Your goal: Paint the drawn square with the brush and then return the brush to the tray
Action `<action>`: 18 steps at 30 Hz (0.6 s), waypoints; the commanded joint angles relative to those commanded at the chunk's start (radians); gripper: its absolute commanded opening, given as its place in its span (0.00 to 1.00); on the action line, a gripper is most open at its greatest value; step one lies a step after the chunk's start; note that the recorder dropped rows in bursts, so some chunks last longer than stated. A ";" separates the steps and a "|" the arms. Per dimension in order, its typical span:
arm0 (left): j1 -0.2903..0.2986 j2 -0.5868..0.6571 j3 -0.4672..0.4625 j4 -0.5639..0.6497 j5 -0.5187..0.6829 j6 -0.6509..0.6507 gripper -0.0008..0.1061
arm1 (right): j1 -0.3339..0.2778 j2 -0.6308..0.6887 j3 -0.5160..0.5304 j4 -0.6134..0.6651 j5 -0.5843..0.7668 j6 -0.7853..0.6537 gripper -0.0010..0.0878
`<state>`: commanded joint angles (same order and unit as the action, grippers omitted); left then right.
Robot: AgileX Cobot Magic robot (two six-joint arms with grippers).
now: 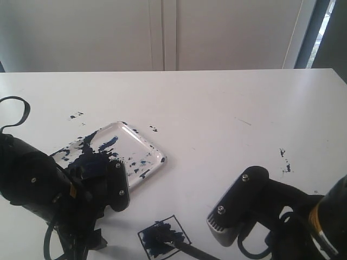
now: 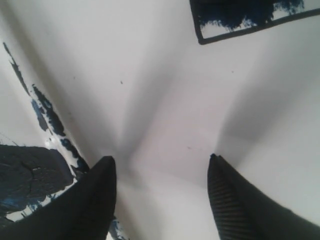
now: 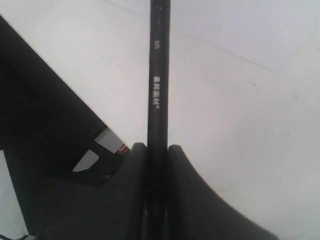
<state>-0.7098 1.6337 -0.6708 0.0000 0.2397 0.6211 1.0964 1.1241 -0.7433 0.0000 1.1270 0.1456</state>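
Observation:
The drawn square (image 1: 164, 235) lies at the near edge of the white table, its inside partly dark blue. The brush (image 1: 187, 249) rests its bristles inside the square, and its black handle runs off toward the lower right. My right gripper (image 3: 157, 147) is shut on the brush handle (image 3: 159, 75). The clear tray (image 1: 154, 147), smeared with dark blue paint, sits left of centre, partly hidden behind my left arm (image 1: 54, 189). My left gripper (image 2: 160, 160) is open with nothing in it, over bare table between the tray (image 2: 30, 172) and the square (image 2: 250, 20).
Small dark paint specks (image 1: 284, 160) dot the table on the right, and more (image 1: 76, 115) lie beyond the tray. A black cable loop (image 1: 16, 111) rises at the far left. My right arm (image 1: 255, 206) fills the lower right corner. A pale wall stands behind the table.

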 joint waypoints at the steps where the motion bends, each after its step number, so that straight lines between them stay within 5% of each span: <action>1: 0.000 0.000 0.000 0.000 0.000 0.000 0.56 | 0.000 0.000 0.000 -0.006 0.002 0.000 0.01; 18: 0.000 0.000 0.000 0.000 0.000 0.000 0.56 | 0.000 0.000 0.000 -0.079 0.044 0.067 0.01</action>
<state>-0.7098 1.6337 -0.6708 0.0000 0.2397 0.6211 1.0964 1.1241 -0.7433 -0.0789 1.1708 0.2126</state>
